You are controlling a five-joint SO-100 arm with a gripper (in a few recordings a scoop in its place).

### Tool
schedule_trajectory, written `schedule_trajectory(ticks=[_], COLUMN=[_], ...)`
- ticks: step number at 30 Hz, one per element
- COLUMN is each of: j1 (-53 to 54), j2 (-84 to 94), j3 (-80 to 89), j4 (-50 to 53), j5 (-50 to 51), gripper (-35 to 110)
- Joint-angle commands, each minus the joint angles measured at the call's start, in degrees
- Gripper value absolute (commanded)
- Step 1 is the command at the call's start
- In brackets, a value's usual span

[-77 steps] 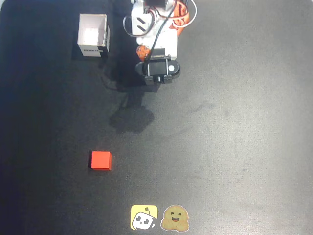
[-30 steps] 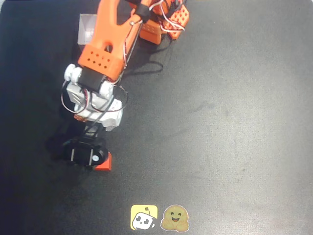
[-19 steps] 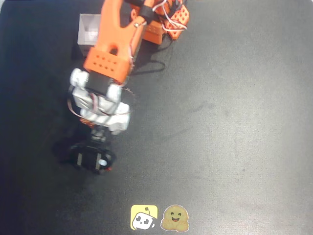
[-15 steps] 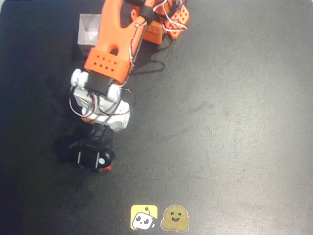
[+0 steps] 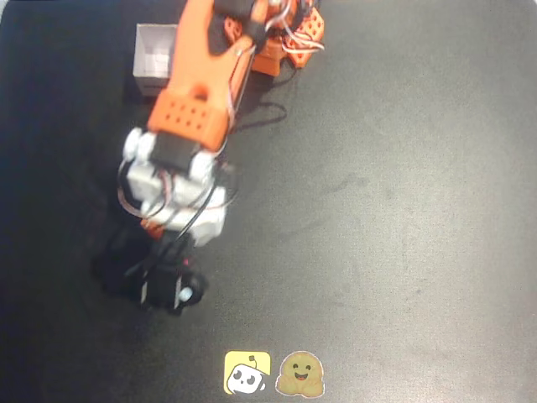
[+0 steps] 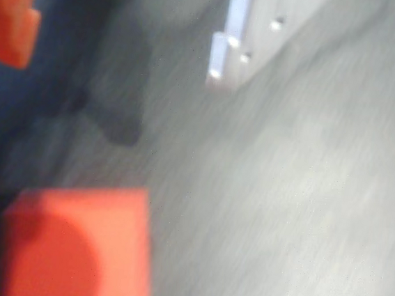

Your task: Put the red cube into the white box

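Apparently the pickup step. Gripper [image 5: 170,288] low over the bench [image 5: 403,210], covering the cube's spot; red cube [image 6: 79,245] sits close against it in the wrist view (blurred). Not clenched, part open. Next: open wider, grasp the cube, lift, carry to white box [image 5: 153,59].

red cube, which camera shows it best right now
The wrist view: the red cube looms large and close at lower left, though blurred. In the overhead view the gripper and arm cover the cube's spot.
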Motion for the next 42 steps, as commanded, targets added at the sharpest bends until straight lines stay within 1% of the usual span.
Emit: schedule_trajectory(ticks=[1, 6, 14, 27, 29, 31, 34, 35, 40, 42], j1=[-0.7, -0.6, -0.5, -1.7, -1.5, -1.3, -0.8, -0.6, 0.4, 0.9], j2=[-3.3, -7.7, -14.4, -18.4, -18.5, -19.0, -19.5, -19.7, -19.5, -19.3], j3=[-7.6, -9.3, -15.2, -15.0, -14.7, -14.6, -14.2, -14.2, -14.2, -15.0], j4=[0.4, -2.7, -3.4, -7.1, -7.2, -7.3, -8.0, -8.0, -6.9, -4.8], j5=[-0.4, -0.4, -0.3, 1.8, 1.9, 2.1, 2.2, 2.2, 3.2, 4.6], gripper=[20, 21, 25, 26, 24, 19, 2, 0, 0, 0])
